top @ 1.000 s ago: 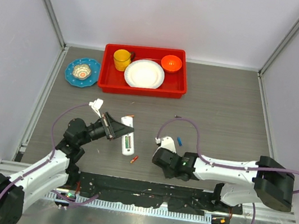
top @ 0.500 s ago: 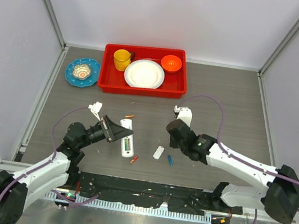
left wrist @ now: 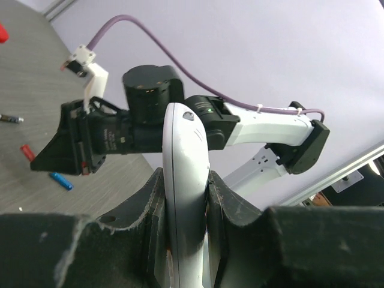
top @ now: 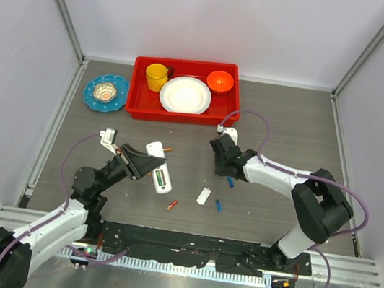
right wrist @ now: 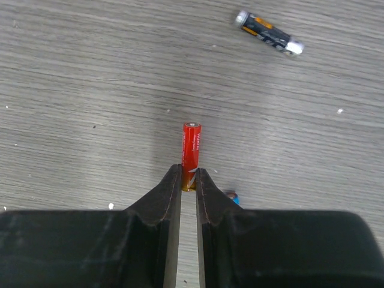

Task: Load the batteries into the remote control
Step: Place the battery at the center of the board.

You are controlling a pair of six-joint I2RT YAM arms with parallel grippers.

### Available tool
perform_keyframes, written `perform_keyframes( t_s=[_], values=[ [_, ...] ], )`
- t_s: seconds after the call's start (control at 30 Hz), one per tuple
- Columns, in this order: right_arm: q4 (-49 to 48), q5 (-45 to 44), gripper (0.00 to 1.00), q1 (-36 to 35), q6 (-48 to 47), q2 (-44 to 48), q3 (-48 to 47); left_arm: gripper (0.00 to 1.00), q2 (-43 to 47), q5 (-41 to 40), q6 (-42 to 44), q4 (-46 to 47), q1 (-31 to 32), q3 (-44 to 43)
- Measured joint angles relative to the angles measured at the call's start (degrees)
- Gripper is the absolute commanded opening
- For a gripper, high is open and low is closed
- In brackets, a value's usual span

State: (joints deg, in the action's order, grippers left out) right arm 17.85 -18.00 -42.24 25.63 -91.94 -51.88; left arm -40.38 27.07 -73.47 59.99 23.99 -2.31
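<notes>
My left gripper [left wrist: 185,187] is shut on the white remote control [left wrist: 183,135], which stands edge-on between the jaws. From above, the remote control [top: 156,170] tilts up off the table in the left gripper [top: 143,166], its back recess showing green. In the right wrist view my right gripper [right wrist: 189,180] is shut on the end of an orange-red battery [right wrist: 191,147] low over the table. Seen from above, the right gripper [top: 220,162] is at mid-table and hides that battery. Loose batteries lie about: red [top: 172,204], blue [top: 218,206] and blue [top: 230,182].
A small white cover piece [top: 203,195] lies between the arms. A dark orange-marked cell [right wrist: 269,33] lies farther back, hidden from above by the right gripper. A red tray [top: 227,114] with a yellow cup, white plate and orange bowl stands at the back; a blue dish [top: 106,92] is left of it.
The right gripper swung from the front of the table back toward the middle, uncovering the white cover piece and a blue battery. The left gripper rose, lifting the remote.
</notes>
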Motion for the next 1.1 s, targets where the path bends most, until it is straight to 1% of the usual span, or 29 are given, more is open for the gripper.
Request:
perform_keyframes(
  t_s=[0.13,0.17,0.2,0.27,0.3,0.4,0.43,0.53,0.67,1.1],
  values=[
    [0.61,2.21,0.01,0.0,-1.4,-2.86,-1.7,0.0,1.42,-0.9,0.07,0.59,0.0,0.0],
    [0.74,2.64,0.03,-0.02,-1.6,-3.37,-1.99,0.0,1.44,-1.09,0.09,0.66,0.0,0.0],
    [0.9,2.95,0.1,-0.02,-1.75,-3.69,-2.12,0.0,1.4,-1.18,0.11,0.63,0.0,0.0],
    [1.51,3.21,0.18,-0.02,-1.81,-4.07,-2.25,0.0,1.11,-1.49,0.17,0.63,0.0,0.0],
    [1.75,3.3,0.25,-0.02,-1.81,-4.13,-2.25,0.0,0.74,-1.57,0.17,0.63,0.0,0.0],
    [2.75,3.3,0.33,-0.02,-1.84,-4.2,-2.67,0.0,-0.57,-1.57,0.17,0.63,0.0,0.0],
    [3.28,3.28,0.35,-0.02,-1.92,-4.22,-3.04,0.0,-1.03,-1.57,0.15,0.59,0.0,0.0],
    [4.44,3.17,0.37,-0.02,-1.95,-4.66,-4.66,0.0,-1.9,-1.55,0.13,0.57,0.0,0.0],
    [5.51,3.13,0.37,0.0,-2.05,-5.97,-7.17,0.0,-2.12,-1.38,0.0,0.59,0.0,0.0],
    [10.64,4.92,0.3,1.95,-5.81,-11.06,-14.03,0.0,-2.21,-0.92,-1.05,0.59,0.42,0.0]
  ],
)
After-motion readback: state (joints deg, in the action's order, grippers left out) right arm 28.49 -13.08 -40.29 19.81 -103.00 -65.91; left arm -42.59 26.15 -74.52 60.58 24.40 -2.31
